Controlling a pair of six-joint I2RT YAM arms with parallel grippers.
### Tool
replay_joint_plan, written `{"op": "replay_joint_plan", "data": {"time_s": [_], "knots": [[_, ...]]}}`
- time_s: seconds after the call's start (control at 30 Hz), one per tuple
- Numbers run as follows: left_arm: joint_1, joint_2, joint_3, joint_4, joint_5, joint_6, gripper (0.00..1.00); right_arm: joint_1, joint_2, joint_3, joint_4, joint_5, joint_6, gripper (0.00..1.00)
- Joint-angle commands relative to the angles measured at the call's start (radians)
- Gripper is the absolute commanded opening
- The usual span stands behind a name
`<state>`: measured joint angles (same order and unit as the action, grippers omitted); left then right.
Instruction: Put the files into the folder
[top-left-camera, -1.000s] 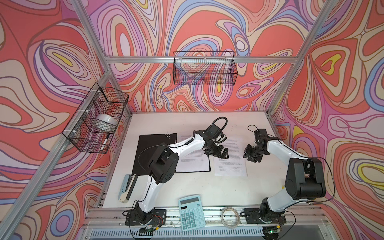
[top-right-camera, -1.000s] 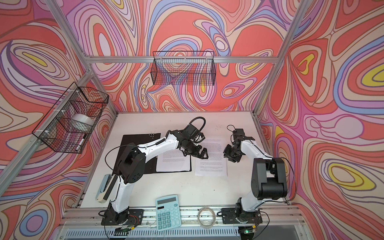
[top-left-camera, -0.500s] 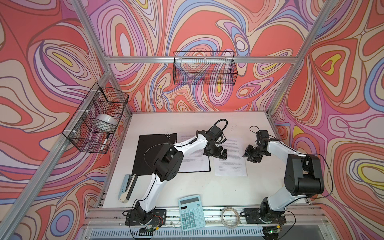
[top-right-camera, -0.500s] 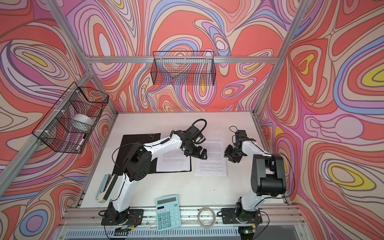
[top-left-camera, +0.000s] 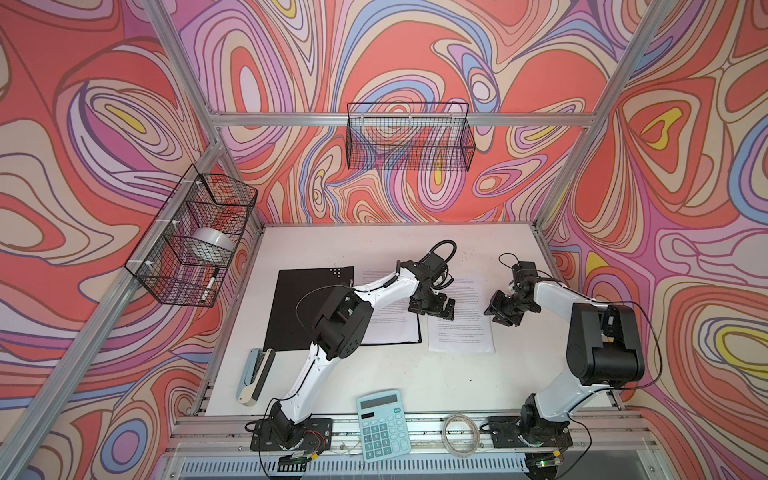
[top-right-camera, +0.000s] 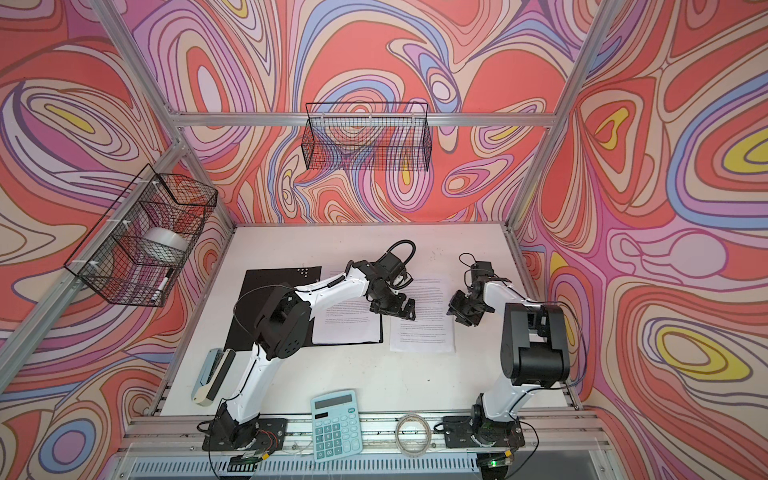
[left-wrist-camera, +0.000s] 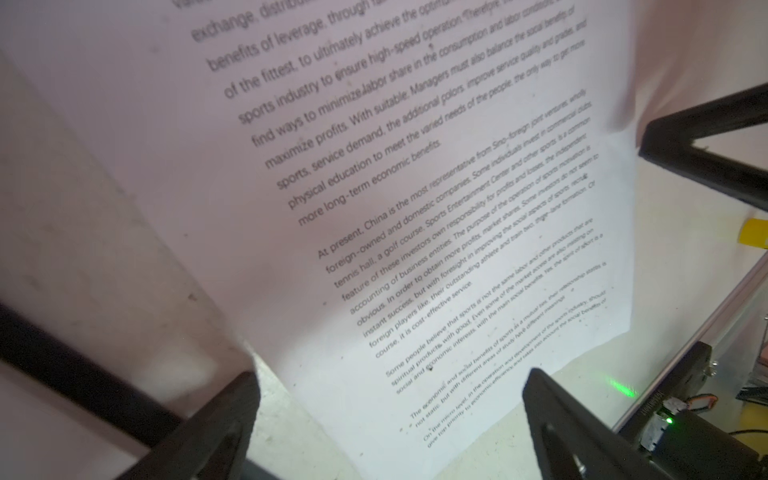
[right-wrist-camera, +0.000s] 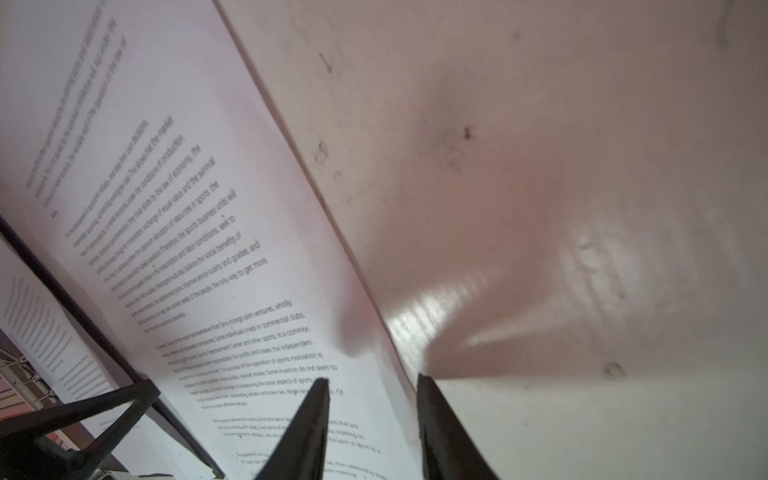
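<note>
The folder (top-left-camera: 307, 307) (top-right-camera: 266, 303) lies open on the table, black inside up, with one printed sheet (top-left-camera: 395, 328) on its right half. Another sheet of the files (top-left-camera: 461, 332) (top-right-camera: 422, 336) (left-wrist-camera: 415, 208) (right-wrist-camera: 187, 208) lies flat on the table just right of the folder. My left gripper (top-left-camera: 432, 309) (top-right-camera: 392, 309) (left-wrist-camera: 390, 374) hangs open and wide over this loose sheet's left edge, holding nothing. My right gripper (top-left-camera: 500, 311) (top-right-camera: 461, 313) (right-wrist-camera: 372, 378) stands low at the sheet's right edge, jaws narrowly apart. One finger is over the paper, the other over bare table.
A teal calculator (top-left-camera: 384, 424) and a clear coil (top-left-camera: 459, 432) sit at the front rail. A stapler (top-left-camera: 253, 376) lies at the front left. Wire baskets hang on the left wall (top-left-camera: 191, 237) and the back wall (top-left-camera: 409, 137).
The left arm's elbow has swung a little to the right. Both grippers have stayed almost in place over the loose sheet's edges. The right jaws have widened slightly.
</note>
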<state>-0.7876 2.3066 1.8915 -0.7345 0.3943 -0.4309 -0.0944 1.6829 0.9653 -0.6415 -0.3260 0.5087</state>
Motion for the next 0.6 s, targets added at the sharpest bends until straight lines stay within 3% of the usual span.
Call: {"op": "replay_joint_plan", "data": {"time_s": [0.0, 0.33, 0.57], "knots": [[-0.002, 0.038, 0.019, -0.04, 0.037, -0.018, 1.0, -0.008, 0.026, -0.019, 0.008, -0.006, -0.015, 0.37], [-0.002, 0.057, 0.06, -0.046, 0.033, -0.01, 1.0, -0.011, 0.049, -0.024, 0.014, -0.052, -0.023, 0.38], [0.004, 0.056, 0.082, -0.049, 0.043, 0.005, 1.0, -0.017, 0.052, -0.04, 0.046, -0.15, -0.018, 0.37]]}}
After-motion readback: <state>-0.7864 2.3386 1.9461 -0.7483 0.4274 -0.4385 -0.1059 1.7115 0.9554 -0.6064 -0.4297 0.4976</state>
